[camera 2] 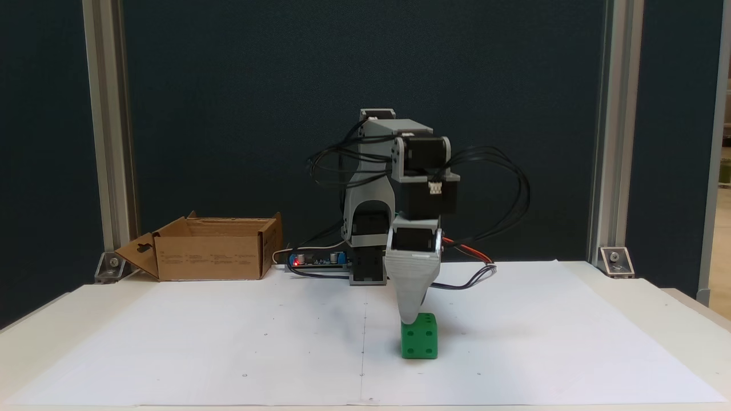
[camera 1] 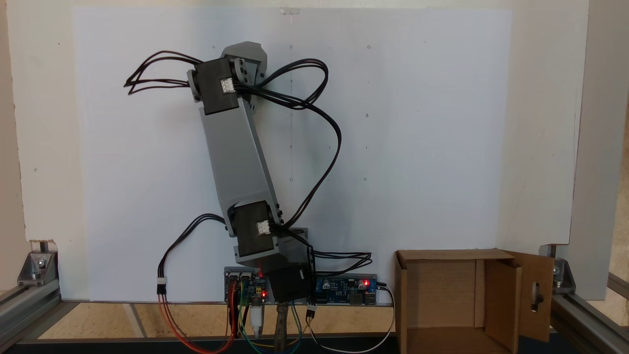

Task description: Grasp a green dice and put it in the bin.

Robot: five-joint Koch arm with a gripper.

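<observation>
Green dice [camera 2: 420, 343] sits on the white paper [camera 2: 228, 337], my pincer [camera 2: 412, 318] pointing down onto its top; whether my jaws are apart or closed I cannot tell. Cardboard bin [camera 2: 208, 257] stands well apart.

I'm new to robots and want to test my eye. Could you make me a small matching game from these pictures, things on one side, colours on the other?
Things:
1. dice
2. bin
3. paper sheet
4. backdrop panel

Colours:
A. white
B. dark blue
C. bright green
D. brown

Pairs: 1-C, 2-D, 3-A, 4-B
</observation>
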